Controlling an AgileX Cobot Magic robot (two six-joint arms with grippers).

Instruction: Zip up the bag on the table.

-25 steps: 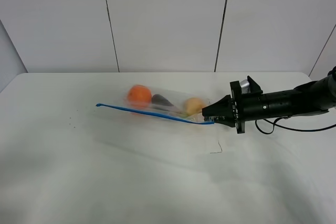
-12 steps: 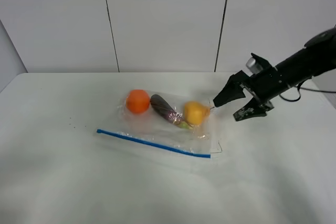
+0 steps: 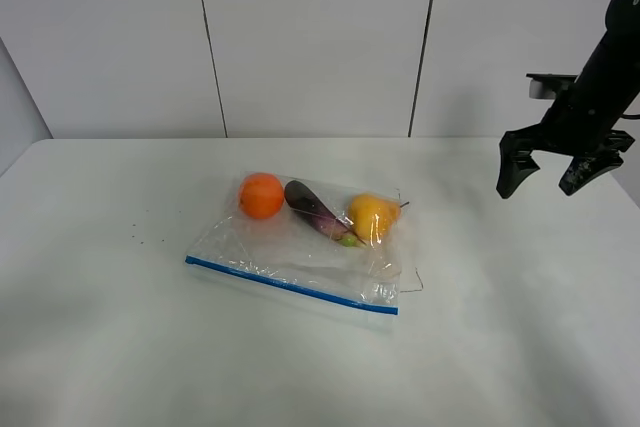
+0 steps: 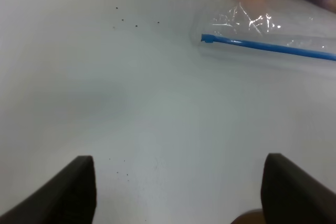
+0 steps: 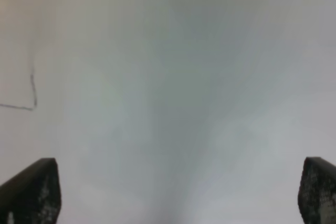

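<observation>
While both my grippers stand released and empty, the clear crinkly plastic zip bag [image 3: 300, 247] lies flat mid-table, apart from each.

Its blue zipper strip [image 3: 290, 285] runs along the bag's edge nearest the front of the large white table [image 3: 120, 347], long axis slanting across the table from left to right. My left gripper [image 4: 178, 192] hovers well away from the strip's left end; my right gripper [image 3: 550, 169] hangs high over the right edge, well apart. An orange fruit [image 3: 261, 194] shows through the bag; nothing blocks the strip.

right gripper [image 3: 541, 177] let go of the bag's blue zipper strip [image 3: 290, 286], jaws spread wide, lifted up and away to the right, bag [image 3: 300, 242] dropped flat on the table [image 3: 120, 347], strip nearer the front edge
</observation>
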